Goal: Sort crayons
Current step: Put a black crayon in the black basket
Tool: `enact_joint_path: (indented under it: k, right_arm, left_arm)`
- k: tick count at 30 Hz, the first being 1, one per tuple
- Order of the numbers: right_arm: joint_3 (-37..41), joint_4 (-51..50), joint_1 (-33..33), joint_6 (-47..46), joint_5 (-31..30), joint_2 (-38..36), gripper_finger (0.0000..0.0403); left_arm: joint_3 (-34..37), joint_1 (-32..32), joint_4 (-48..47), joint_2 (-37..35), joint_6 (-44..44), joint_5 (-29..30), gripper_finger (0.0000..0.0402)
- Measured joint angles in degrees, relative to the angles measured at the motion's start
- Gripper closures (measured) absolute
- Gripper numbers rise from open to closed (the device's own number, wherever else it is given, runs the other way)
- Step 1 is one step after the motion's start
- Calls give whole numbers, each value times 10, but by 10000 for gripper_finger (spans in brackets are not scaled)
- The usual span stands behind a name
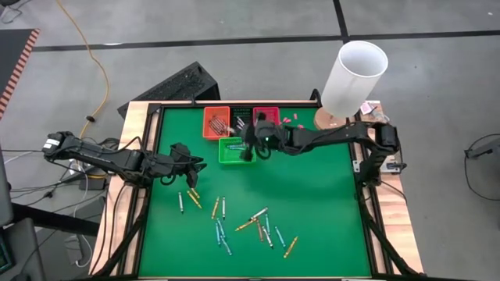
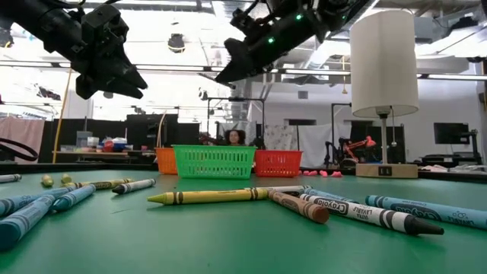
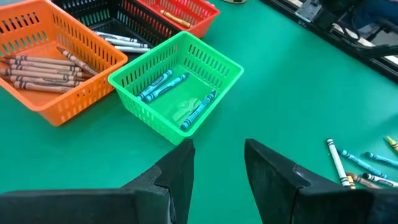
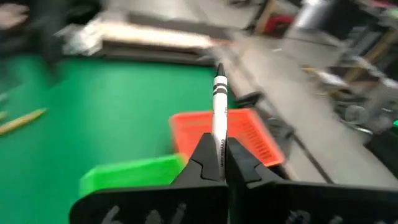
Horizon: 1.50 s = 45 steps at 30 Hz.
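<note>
- White crayon (image 4: pixel 219 106): pinched by its end between the closed fingers of the right gripper (image 4: pixel 219 163), held above the baskets at the far side of the green table (image 1: pixel 328 203).
- Sorted so far: brown crayons in the orange basket (image 3: pixel 93 93); blue ones in the green basket (image 3: pixel 149 118); white ones in the black basket (image 3: pixel 99 25); at least one in the red basket (image 3: pixel 202 15).
- Loose crayons (image 1: pixel 262 222): over a dozen scattered on the near table, unsorted; the task appears partly done.
- Left gripper (image 3: pixel 217 168): fingers spread, empty, near the green basket.

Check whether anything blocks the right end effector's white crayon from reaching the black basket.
Nothing visible does. The right end effector holds the white crayon above the baskets, and the black basket, holding white crayons, is open-topped.
</note>
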<state>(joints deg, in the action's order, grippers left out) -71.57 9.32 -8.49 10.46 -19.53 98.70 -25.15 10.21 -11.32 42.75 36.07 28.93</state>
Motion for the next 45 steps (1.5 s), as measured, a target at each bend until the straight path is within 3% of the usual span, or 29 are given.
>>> enact_joint_path:
  k: [8,20,38,45]
  right_arm:
    - [0,74,-72,-74,-6,65,401]
    - [0,64,-124,-128,-17,95,401]
    - [0,36,-133,-155,-15,94,349]
    - [0,24,-130,-155,18,94,323]
  left_arm:
    - [0,0,-8,0,0,3,271]
    - [0,0,-25,0,1,17,271]
    - [0,0,-25,0,2,28,271]
    - [0,0,-25,0,2,28,271]
